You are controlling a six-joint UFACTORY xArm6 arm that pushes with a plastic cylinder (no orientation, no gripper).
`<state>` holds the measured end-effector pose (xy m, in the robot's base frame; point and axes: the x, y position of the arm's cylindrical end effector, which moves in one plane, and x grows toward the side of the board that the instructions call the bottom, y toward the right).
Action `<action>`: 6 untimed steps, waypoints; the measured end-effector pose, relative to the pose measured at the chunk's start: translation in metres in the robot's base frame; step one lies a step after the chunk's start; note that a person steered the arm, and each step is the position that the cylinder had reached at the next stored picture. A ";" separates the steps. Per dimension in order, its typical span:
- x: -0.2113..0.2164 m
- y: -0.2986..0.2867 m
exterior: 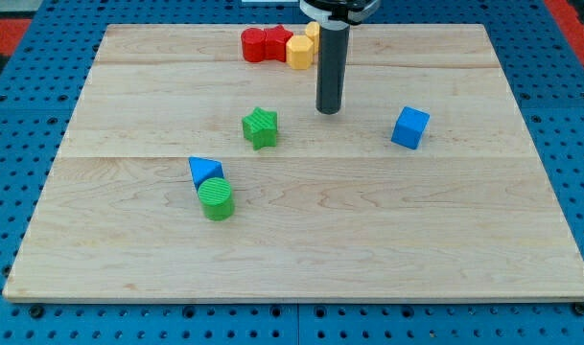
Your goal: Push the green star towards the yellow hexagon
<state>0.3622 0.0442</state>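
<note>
The green star (261,127) lies on the wooden board, a little left of centre. The yellow hexagon (298,51) sits near the view's top, next to the red blocks and partly beside the rod. Another yellow block (313,32) peeks out behind the rod; its shape is hidden. My tip (329,110) stands to the right of the green star and slightly above it in the view, a short gap apart, and below the yellow hexagon.
Two red blocks (264,44) touch each other at the view's top, left of the yellow hexagon. A blue cube (409,127) lies right of my tip. A blue triangle (205,172) touches a green cylinder (216,199) at lower left. The board's edge (301,297) runs along the bottom.
</note>
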 end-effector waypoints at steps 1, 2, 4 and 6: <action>0.019 0.005; 0.054 0.032; 0.075 -0.109; 0.042 -0.072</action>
